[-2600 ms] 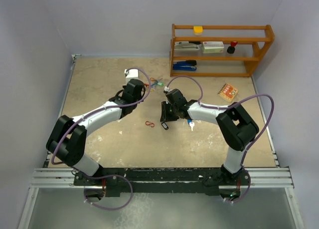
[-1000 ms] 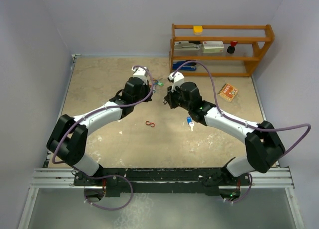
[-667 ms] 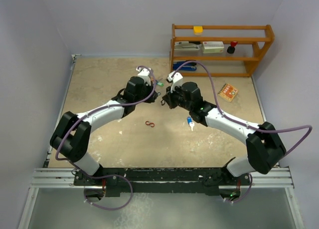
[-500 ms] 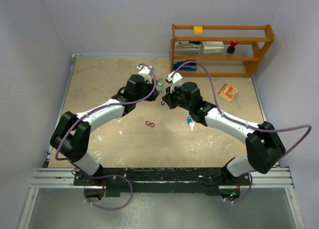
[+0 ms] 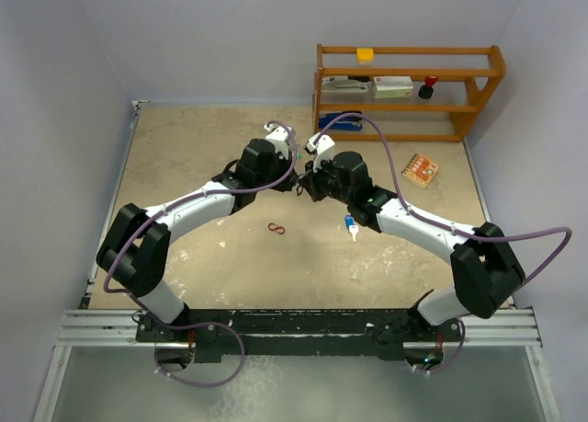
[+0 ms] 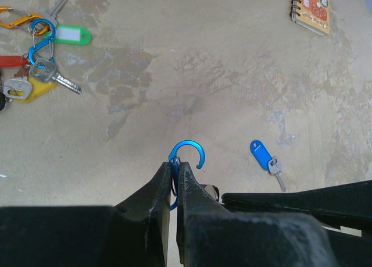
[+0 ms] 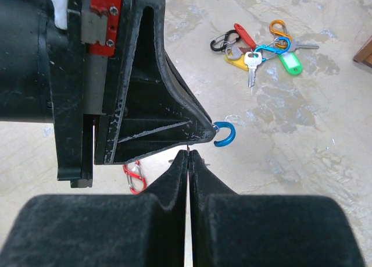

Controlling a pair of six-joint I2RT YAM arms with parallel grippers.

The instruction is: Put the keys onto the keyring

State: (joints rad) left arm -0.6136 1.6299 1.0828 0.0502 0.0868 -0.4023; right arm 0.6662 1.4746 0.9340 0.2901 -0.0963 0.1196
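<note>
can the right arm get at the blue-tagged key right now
Probably yes: the blue-tagged key lies uncovered on the table close beside the right arm, though the shut right gripper must open first.

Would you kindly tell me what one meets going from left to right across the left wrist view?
The key bunch → blue clip → blue-tagged key → notepad.
</note>
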